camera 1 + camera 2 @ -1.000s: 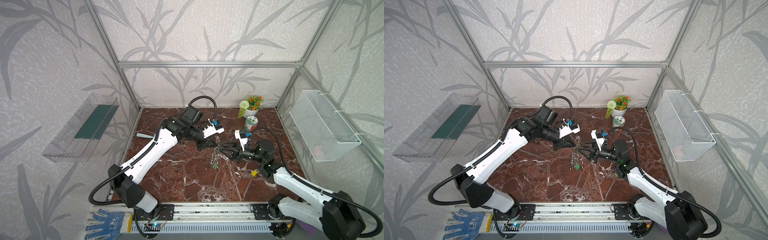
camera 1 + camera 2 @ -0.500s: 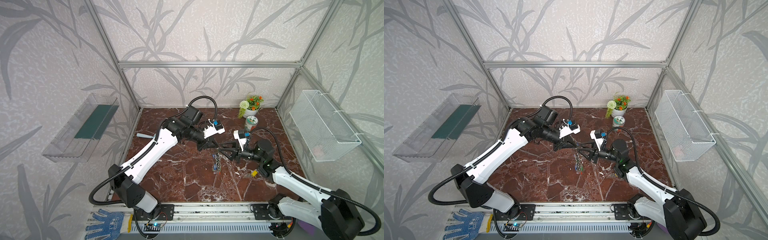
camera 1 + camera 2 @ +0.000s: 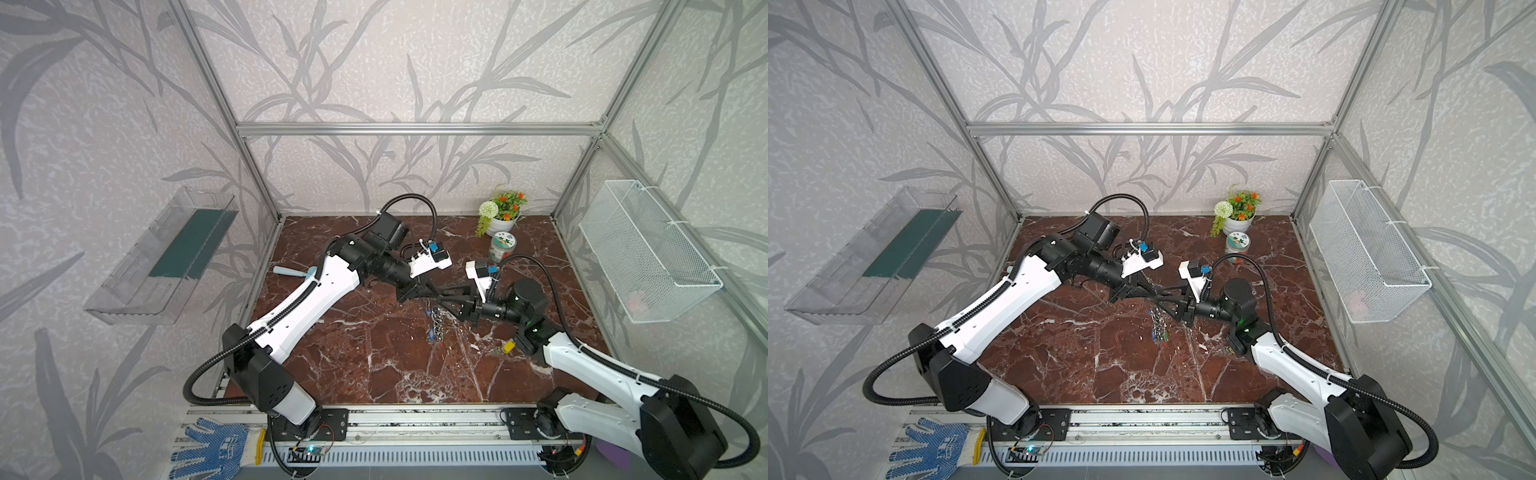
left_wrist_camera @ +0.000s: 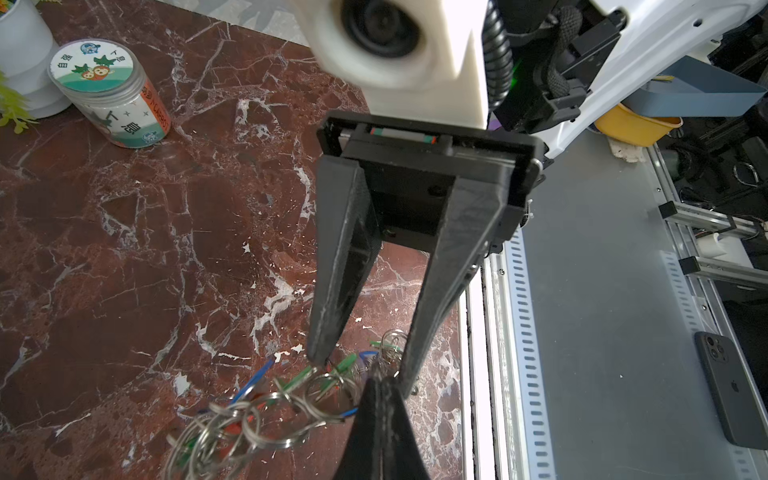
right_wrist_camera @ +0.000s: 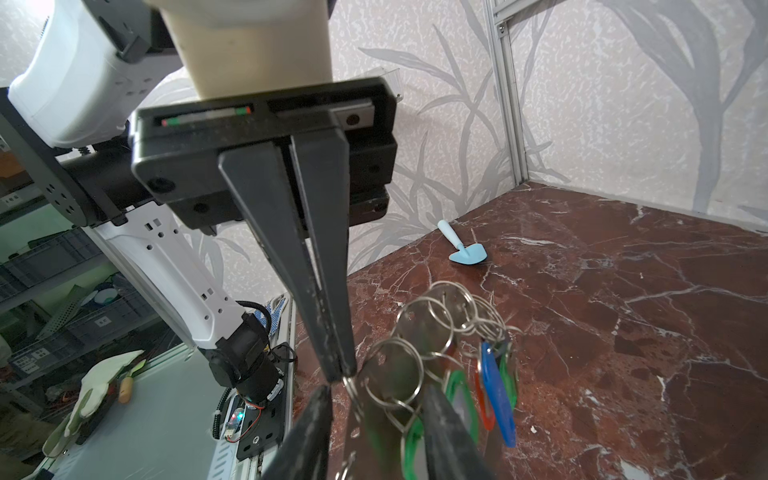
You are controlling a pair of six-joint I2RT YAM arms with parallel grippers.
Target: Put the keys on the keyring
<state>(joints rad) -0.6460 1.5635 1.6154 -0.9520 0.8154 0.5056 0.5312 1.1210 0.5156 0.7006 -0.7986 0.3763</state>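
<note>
Right pincer (image 4: 361, 372) has come closer to the left pincer (image 5: 340, 372), jaws apart astride the hanging keyring (image 3: 436, 320), which the left one clamps. The keys (image 3: 508, 345) hang from it over the table (image 3: 374, 353).

Pale walls (image 3: 374, 62) printed with grey bamboo leaves stand inside a silvery aluminium frame (image 3: 415, 129). Below the left gripper (image 3: 435, 296) and right gripper (image 3: 442, 301) lies the table (image 3: 374, 365), red-brown marble veined white. A clear plastic shelf (image 3: 162, 257) hangs on the wall far out on the left gripper's side, a white wire basket (image 3: 648, 253) on the right gripper's. Light is soft and even.
</note>
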